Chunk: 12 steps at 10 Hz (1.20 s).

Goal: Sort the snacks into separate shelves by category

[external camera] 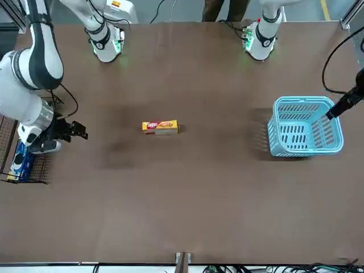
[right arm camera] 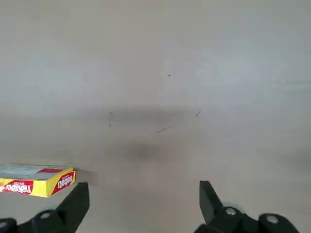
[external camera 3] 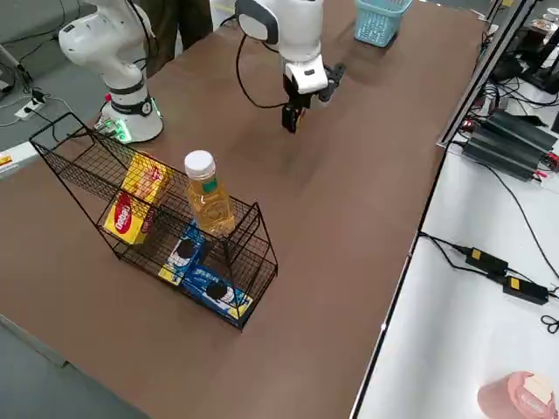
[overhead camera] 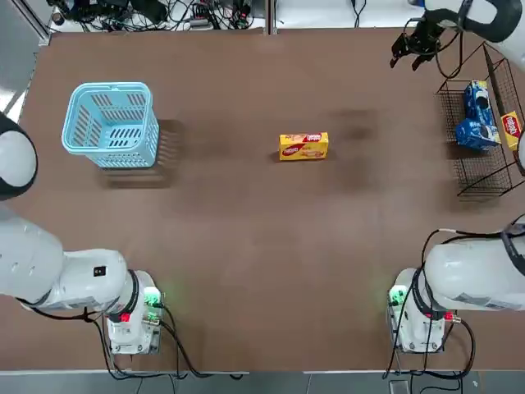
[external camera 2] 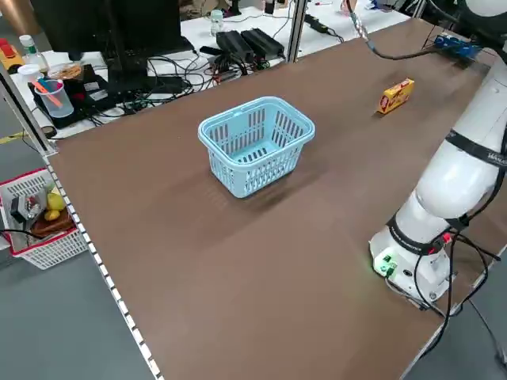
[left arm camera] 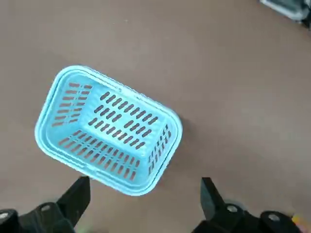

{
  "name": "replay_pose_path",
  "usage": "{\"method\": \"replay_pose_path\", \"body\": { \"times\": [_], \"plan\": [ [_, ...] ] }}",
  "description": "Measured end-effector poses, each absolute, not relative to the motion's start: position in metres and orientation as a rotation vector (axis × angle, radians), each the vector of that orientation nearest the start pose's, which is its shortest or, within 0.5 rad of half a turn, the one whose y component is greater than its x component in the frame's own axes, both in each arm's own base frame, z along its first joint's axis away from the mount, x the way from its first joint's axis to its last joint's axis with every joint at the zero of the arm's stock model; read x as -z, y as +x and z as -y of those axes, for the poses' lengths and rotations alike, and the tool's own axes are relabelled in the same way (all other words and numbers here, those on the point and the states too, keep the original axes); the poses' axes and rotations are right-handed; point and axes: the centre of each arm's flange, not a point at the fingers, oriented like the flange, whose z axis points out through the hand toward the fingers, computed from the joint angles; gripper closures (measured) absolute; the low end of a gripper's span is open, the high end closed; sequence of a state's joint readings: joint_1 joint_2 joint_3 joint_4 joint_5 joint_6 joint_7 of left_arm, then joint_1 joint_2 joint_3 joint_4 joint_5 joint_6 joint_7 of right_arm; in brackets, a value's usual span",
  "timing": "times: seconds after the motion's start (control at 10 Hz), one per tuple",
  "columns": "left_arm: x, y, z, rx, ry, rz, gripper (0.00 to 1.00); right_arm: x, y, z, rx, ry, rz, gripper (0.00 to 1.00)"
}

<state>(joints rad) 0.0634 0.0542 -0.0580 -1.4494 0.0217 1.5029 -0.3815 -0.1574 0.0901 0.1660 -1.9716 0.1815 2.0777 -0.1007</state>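
One yellow snack box (overhead camera: 303, 146) lies alone mid-table, also seen in the right wrist view (right arm camera: 36, 179). The black wire shelves (overhead camera: 484, 135) stand at the table's right edge; they hold blue cookie packs (external camera 3: 205, 278) on the lower tier and yellow boxes (external camera 3: 131, 205) higher up. My right gripper (overhead camera: 413, 49) hangs open and empty over the far right of the table, left of the rack and well away from the loose box. My left gripper (left arm camera: 144, 184) hovers open above the light-blue basket (left arm camera: 107, 128), holding nothing.
A bottle of amber drink (external camera 3: 208, 196) stands on the rack. The light-blue basket (overhead camera: 111, 89) sits far left. Cables and power bricks (external camera 3: 489, 140) lie past the far table edge. Bare brown tabletop surrounds the loose box.
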Motion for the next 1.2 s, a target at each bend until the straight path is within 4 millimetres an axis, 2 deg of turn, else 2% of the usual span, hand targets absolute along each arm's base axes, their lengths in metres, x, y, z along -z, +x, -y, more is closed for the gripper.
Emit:
{"method": "replay_pose_path", "body": {
  "times": [0.1, 0.2, 0.3, 0.5, 0.6, 0.9, 1.1, 1.2],
  "plan": [
    [-0.654, 0.560, 0.000, -0.028, -3.091, 0.428, 0.00, -0.434, 0.580, -0.011, 0.059, -3.008, 0.003, 0.00],
    [-0.656, 0.556, 0.005, -0.062, -3.108, 0.259, 0.00, -0.449, 0.584, -0.015, 0.097, -3.061, -0.060, 0.00],
    [-0.654, 0.555, 0.011, -0.086, -3.116, 0.130, 0.00, -0.468, 0.588, -0.029, 0.128, -3.092, -0.152, 0.00],
    [-0.653, 0.555, 0.026, -0.090, -3.118, 0.036, 0.00, -0.502, 0.588, -0.068, 0.135, -3.025, -0.434, 0.00],
    [-0.654, 0.554, 0.030, -0.088, -3.118, 0.025, 0.00, -0.506, 0.587, -0.081, 0.089, -2.921, -0.563, 0.00],
    [-0.655, 0.554, 0.027, -0.088, -3.130, 0.015, 0.00, -0.501, 0.585, -0.092, -0.085, -2.610, -0.768, 0.00],
    [-0.655, 0.554, 0.028, -0.088, -3.132, 0.009, 0.00, -0.482, 0.581, -0.100, -0.217, -2.438, -0.890, 0.00],
    [-0.654, 0.554, 0.035, -0.092, -3.132, -0.011, 0.00, -0.474, 0.580, -0.103, -0.282, -2.361, -0.976, 0.00]
  ]
}}
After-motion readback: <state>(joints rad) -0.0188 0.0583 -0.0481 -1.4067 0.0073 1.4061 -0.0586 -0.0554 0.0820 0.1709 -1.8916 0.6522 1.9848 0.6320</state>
